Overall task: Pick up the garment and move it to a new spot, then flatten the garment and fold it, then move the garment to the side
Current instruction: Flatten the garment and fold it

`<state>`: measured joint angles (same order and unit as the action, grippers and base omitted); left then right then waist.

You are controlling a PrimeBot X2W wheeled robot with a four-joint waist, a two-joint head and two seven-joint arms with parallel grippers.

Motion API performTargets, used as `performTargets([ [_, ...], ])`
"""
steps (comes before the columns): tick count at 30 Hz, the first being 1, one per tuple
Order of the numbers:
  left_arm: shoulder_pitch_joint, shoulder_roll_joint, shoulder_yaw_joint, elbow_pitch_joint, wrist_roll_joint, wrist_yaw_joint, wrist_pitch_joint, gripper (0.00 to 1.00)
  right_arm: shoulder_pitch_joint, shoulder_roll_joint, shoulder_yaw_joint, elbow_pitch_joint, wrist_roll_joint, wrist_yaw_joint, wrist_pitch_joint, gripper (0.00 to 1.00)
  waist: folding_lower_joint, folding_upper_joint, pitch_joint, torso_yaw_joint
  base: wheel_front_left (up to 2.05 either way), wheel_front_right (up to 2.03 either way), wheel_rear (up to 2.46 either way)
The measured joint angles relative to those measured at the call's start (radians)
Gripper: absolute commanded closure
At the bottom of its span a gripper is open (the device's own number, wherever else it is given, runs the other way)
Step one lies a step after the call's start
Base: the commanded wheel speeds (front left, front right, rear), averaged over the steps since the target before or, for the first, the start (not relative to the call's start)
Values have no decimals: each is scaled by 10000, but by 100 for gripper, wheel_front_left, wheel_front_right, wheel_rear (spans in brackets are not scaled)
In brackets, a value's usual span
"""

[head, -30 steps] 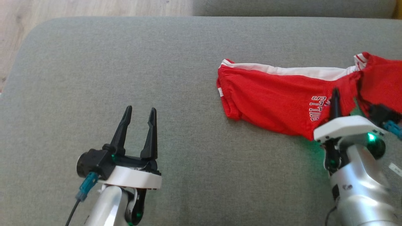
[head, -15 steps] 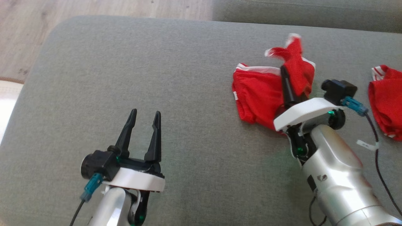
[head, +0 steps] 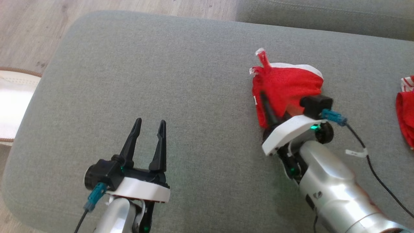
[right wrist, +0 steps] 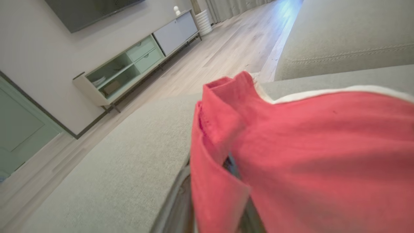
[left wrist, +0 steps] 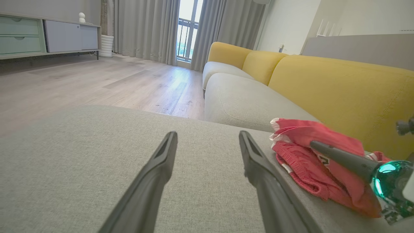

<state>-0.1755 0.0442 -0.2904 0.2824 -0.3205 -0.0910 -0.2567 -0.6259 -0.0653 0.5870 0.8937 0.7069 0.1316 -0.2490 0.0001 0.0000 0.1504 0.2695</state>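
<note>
Grey fabric of a wide sofa cushion (head: 194, 81) is filling most of the scene, with a wooden floor (head: 32, 32) showing beyond its far edge at 11 o'clock. Seen from above, the red garment (head: 288, 84) with a white band is lying on the cushion at about 2 o'clock from the middle, bunched into a heap with one corner sticking up. The right gripper (head: 263, 97) is reaching into this heap from 5 o'clock; its claw is standing narrow, and a fold of red cloth is hanging between the two fingers, but I cannot tell if it is really pinching the fold or only touching it. The left gripper (head: 150, 121) is waiting at 7 o'clock above bare cushion, well apart from the cloth, its claw spread wide and holding nothing. Another red piece (head: 406, 116) is lying at the 3 o'clock edge. To my judgement the task is in its folding step: the garment was laid flat earlier, and finishing the fold and the moving aside are both left to do.
</note>
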Motion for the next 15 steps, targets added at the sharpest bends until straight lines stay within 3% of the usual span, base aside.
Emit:
performTargets([
  [15,0,0,6,29,-71,42,0,0,64,-2,3085,-688,1012,0,1256,0,0,0,-217,-251,0,0,0],
])
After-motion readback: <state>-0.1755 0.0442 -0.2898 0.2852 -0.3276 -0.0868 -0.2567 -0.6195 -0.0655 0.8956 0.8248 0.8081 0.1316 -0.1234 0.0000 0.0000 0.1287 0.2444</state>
